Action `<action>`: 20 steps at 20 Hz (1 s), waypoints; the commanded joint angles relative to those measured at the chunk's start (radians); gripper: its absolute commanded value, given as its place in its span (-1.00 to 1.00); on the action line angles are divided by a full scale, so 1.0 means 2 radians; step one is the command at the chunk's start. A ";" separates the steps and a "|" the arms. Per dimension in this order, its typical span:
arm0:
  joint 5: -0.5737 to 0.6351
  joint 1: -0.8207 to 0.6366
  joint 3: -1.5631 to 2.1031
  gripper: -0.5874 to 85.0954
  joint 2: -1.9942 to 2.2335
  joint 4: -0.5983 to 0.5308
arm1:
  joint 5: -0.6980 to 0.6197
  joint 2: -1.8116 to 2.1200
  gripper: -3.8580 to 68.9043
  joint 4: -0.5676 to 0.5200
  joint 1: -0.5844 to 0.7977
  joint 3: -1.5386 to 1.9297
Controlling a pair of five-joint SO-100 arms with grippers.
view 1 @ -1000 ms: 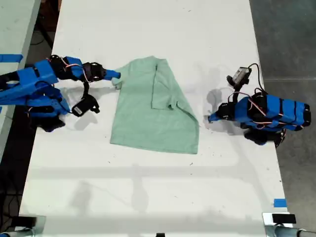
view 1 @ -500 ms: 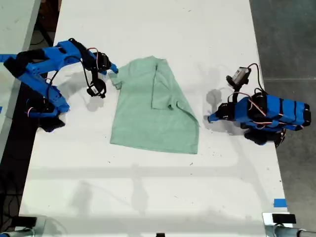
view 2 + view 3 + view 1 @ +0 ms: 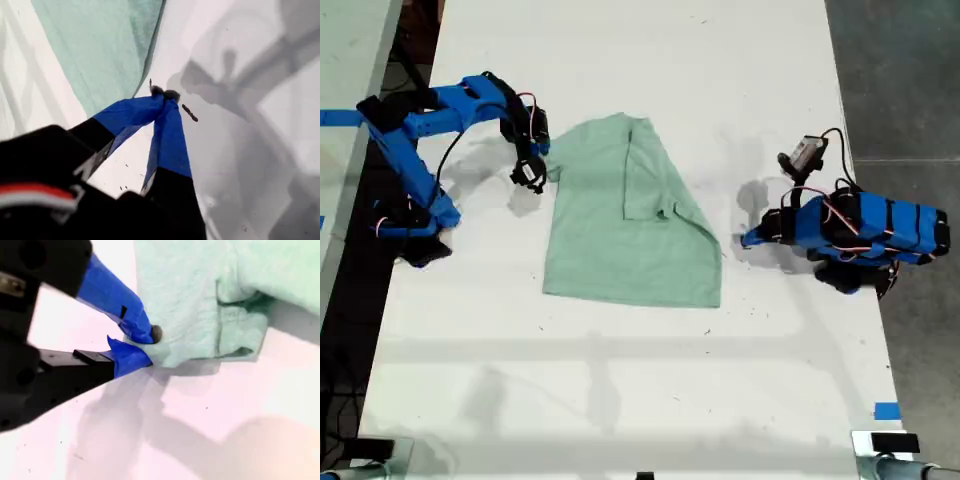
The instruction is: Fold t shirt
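Folding was judged partly done. Exterior view: the t shirt (image 3: 625,215) was seen laid flat mid-table, one side already turned over onto the body, the rest still to be folded. The arm at that view's left was lowered, with its gripper at the shirt's near edge by the shoulder. The arm at that view's right was parked low on the table (image 3: 620,400), tip just clear of the shirt's folded corner.

First wrist view: my first gripper (image 3: 164,95) was shown with fingertips together and nothing between them, resting beside the shirt edge, not on it.

Second wrist view: my second gripper (image 3: 142,342) was seen pinched onto the shirt's edge, cloth caught between its tips, near a bunched fold. That grip could not be confirmed from the exterior view.
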 commanded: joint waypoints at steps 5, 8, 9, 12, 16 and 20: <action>-0.066 0.155 -0.180 -0.98 0.089 0.074 | -0.007 0.005 -0.94 -0.015 -0.005 0.025; -0.103 0.241 -0.231 -0.98 0.026 0.014 | -0.007 0.005 -0.94 -0.015 -0.005 0.025; -0.112 0.260 -0.262 -0.93 -0.013 0.006 | -0.007 0.005 -0.94 -0.015 -0.005 0.025; -0.123 0.286 -0.377 -0.64 -0.120 0.023 | -0.007 0.005 -0.94 -0.015 -0.005 0.025; -0.120 0.242 -0.396 -0.98 -0.035 0.100 | -0.009 0.005 -0.94 -0.015 -0.006 0.025; -0.130 0.246 -0.219 -0.98 0.265 0.091 | -0.010 0.005 -0.94 -0.015 -0.006 0.025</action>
